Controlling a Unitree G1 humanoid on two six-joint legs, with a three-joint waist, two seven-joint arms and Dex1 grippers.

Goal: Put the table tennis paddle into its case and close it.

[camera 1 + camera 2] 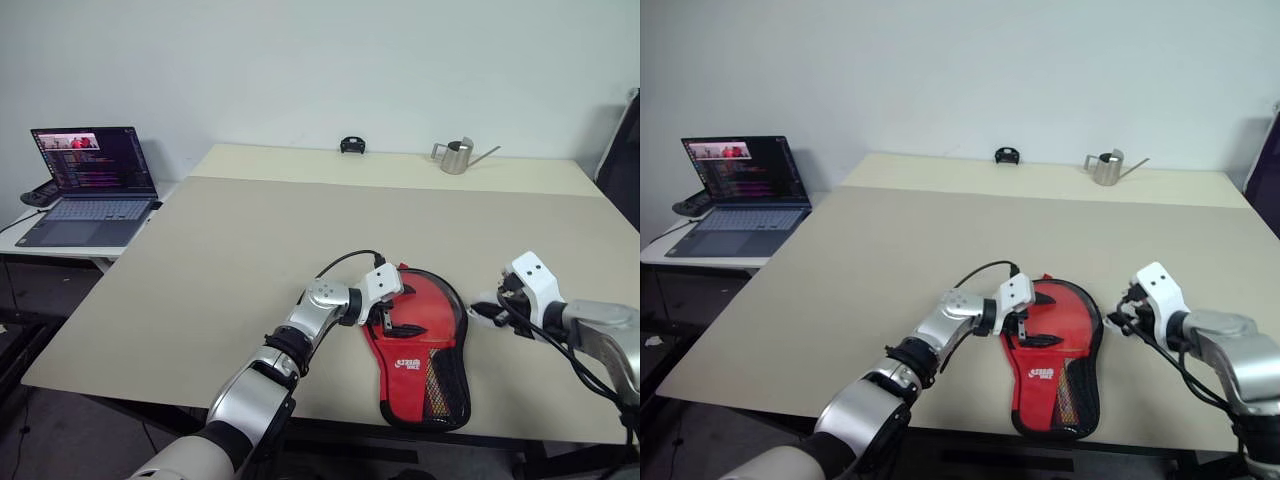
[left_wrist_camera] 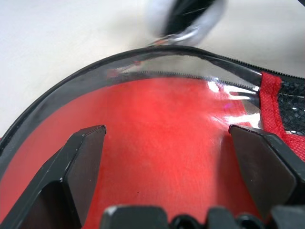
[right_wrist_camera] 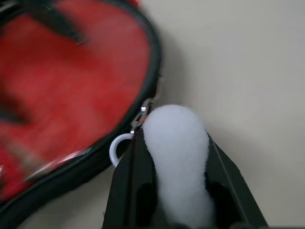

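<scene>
Right wrist view: right pincer [image 3: 174,157] pinches white fluffy ball [image 3: 177,143] at the case [image 3: 71,86] edge; left pincer [image 1: 385,318] spread.

The red case [image 1: 420,345], lying near the table's [image 1: 220,290] near edge, bears a small white logo on its lower half, too small to make out. The laptop [image 1: 90,185] at far left shows lines of text, also unreadable.
</scene>
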